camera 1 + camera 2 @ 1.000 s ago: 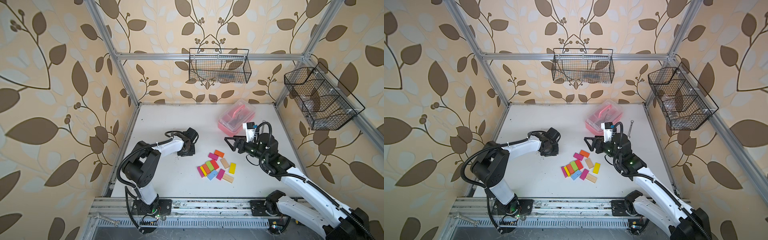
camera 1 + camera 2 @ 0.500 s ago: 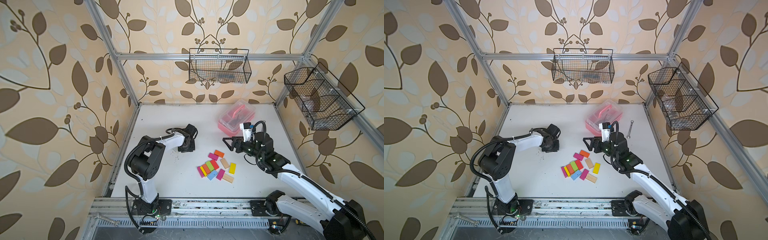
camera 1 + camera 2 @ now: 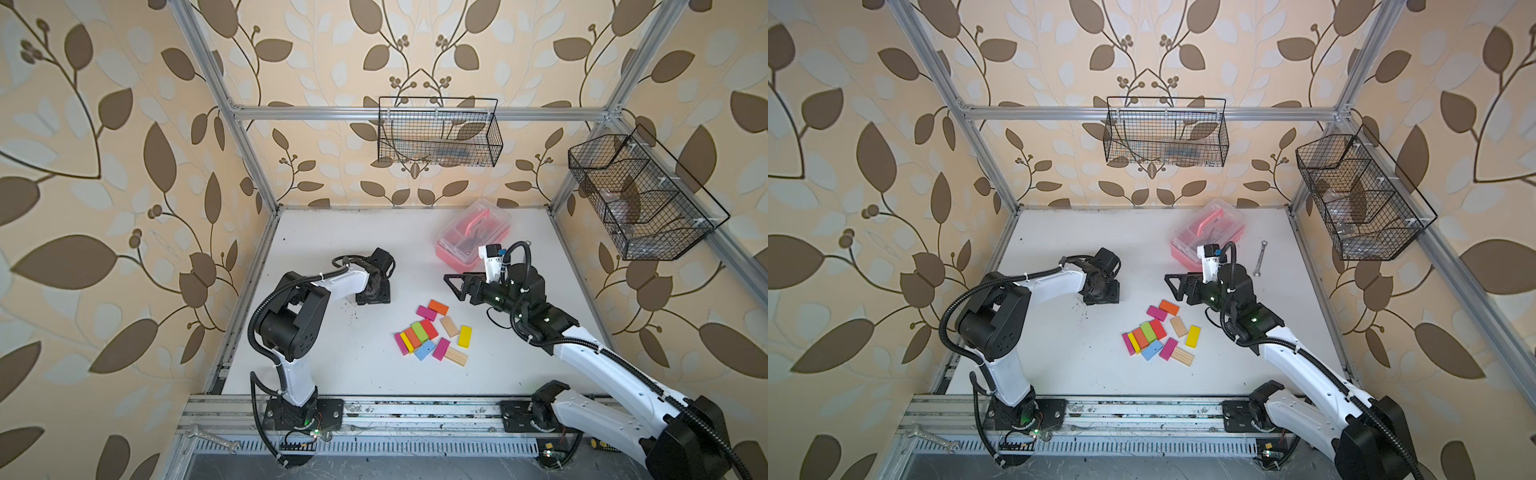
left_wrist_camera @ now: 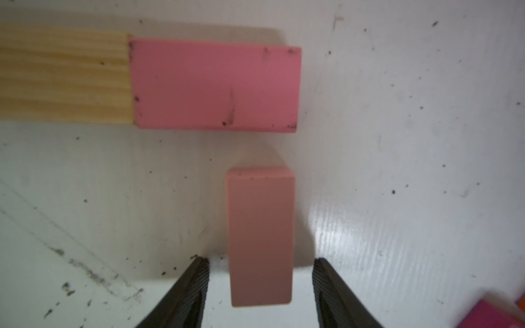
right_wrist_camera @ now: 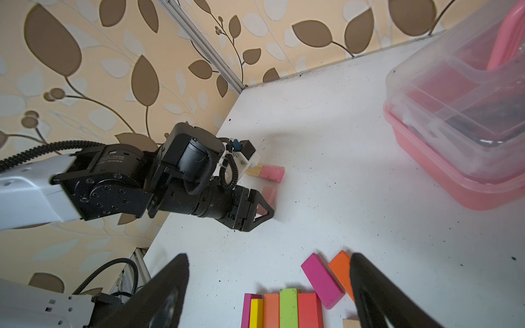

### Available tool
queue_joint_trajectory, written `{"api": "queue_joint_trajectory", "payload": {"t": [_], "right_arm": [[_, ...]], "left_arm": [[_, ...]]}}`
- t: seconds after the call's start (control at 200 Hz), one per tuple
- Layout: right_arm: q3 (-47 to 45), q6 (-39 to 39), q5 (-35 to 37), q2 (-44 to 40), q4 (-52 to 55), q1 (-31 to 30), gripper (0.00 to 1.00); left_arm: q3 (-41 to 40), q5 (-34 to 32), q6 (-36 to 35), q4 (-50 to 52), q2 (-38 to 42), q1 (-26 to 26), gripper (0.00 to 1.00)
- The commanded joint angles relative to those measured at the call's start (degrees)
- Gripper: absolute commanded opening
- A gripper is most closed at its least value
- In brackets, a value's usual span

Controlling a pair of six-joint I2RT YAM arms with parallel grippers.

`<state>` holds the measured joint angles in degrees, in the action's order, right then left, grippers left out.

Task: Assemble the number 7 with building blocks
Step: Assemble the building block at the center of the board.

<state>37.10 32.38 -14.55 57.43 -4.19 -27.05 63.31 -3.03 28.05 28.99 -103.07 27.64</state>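
Left wrist | left tool (image 4: 260, 259) released astride pink block (image 4: 260, 215) | right tool (image 5: 268, 257) agape | box (image 5: 454, 159) nearby

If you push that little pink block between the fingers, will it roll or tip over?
Probably neither: the pink block lies flat with square edges, so it should slide. It looks like stiff painted wood, so it likely won't bend. The table looks smooth and shiny, so an off-centre nudge might spin it.

Left claw (image 4: 260, 260) spread astride pale pink block (image 4: 260, 227), gaps both sides; wood block (image 4: 64, 75) abuts darker pink block (image 4: 216, 86).
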Motion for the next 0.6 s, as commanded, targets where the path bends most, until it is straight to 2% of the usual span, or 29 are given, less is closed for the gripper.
{"api": "queue_joint_trajectory", "payload": {"t": [0.0, 0.185, 0.3, 0.44, 0.595], "right_arm": [[1.2, 0.8, 0.9, 0.6, 0.1, -0.5, 0.90], [3.8, 0.8, -1.5, 4.3, 2.4, -1.1, 0.91], [8.3, -4.3, -1.0, 9.7, 7.4, -4.7, 0.92], [10.9, -12.8, 6.0, 16.4, 5.4, -12.1, 0.94], [11.0, -27.9, 9.3, 24.4, -3.7, -18.2, 0.97]], "left_arm": [[-1.2, 0.5, 0.0, 2.4, 7.2, -0.4, 0.64], [-3.1, 0.3, -0.9, 4.4, 22.6, -0.5, 0.72], [-4.7, 0.1, -1.6, 7.1, 32.9, -2.5, 0.81], [-9.4, 8.2, -3.5, 7.4, 43.3, -13.7, 0.88], [-11.1, 17.5, -7.0, 9.5, 45.7, -25.6, 0.89]]}}
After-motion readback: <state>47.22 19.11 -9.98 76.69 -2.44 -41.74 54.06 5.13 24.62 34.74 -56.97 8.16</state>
